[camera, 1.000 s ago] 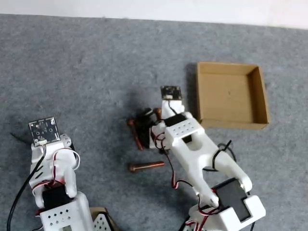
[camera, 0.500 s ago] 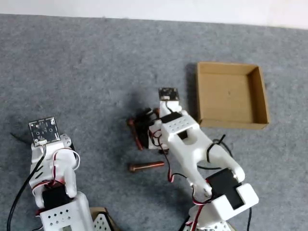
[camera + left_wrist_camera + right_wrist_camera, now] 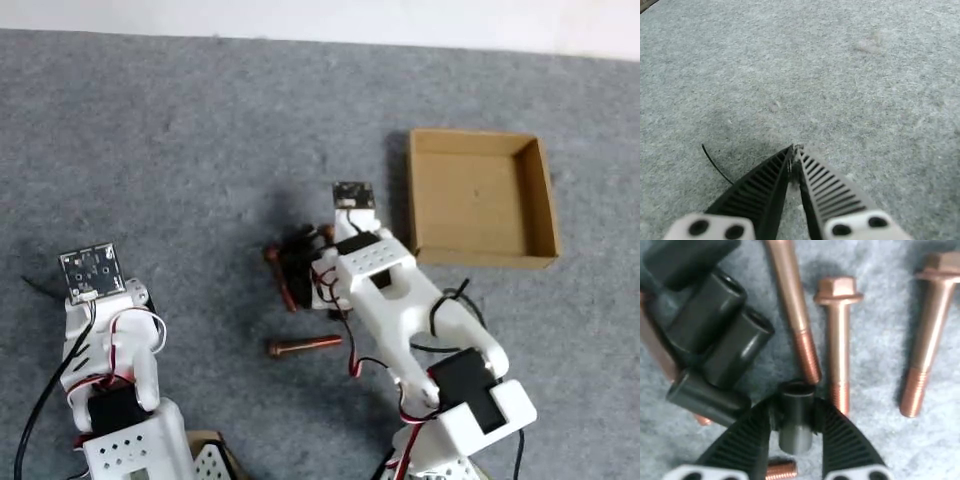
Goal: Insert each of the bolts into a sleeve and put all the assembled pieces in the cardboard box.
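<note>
Grey felt table (image 3: 180, 150) carries everything. Cardboard box (image 3: 483, 260) sits open side up near the right arm and holds no pieces yet; drop-off looks like a short swing. Right gripper (image 3: 795, 407) is down in the heap, clamped on one black sleeve (image 3: 796, 432), open bore facing away, probably to take a bolt. Left gripper (image 3: 795, 152) is parked well apart, pressed together on nothing, likely waiting. Other sleeves (image 3: 715, 335) lie bunched just beside the copper bolts (image 3: 838, 340). One loose bolt (image 3: 305, 346) lies apart.

Copper bolts (image 3: 838, 340) beside clustered black sleeves (image 3: 722, 327), one sleeve (image 3: 796, 427) clamped in right end effector (image 3: 794, 404), open cardboard box (image 3: 475, 190)
</note>
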{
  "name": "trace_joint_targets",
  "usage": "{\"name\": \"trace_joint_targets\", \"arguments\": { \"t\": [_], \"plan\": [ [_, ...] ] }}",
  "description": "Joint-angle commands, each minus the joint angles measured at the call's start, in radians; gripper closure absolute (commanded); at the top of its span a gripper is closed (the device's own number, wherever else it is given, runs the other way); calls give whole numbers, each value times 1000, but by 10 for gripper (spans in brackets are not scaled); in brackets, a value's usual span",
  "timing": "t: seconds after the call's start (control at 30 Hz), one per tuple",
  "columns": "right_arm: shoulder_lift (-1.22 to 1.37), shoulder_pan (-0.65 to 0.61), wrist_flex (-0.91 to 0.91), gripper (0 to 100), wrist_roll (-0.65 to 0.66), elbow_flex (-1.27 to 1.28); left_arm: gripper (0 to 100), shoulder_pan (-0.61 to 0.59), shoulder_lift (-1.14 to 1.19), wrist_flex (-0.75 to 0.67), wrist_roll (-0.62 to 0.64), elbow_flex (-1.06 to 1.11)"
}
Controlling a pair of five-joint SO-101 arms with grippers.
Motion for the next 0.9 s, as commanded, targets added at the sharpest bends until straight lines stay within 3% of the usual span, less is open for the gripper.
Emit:
{"name": "trace_joint_targets", "arguments": {
  "t": [0.0, 0.3, 0.87],
  "plan": [
    [4, 24, -8, 995, 12, -31, 976, -12, -8, -3, 5, 2],
    [-360, 157, -10, 994, 12, 62, 976, -10, -8, -3, 5, 4],
    [-1159, 179, -653, 994, 12, 774, 976, -8, -8, -3, 5, 5]
  ]
}}
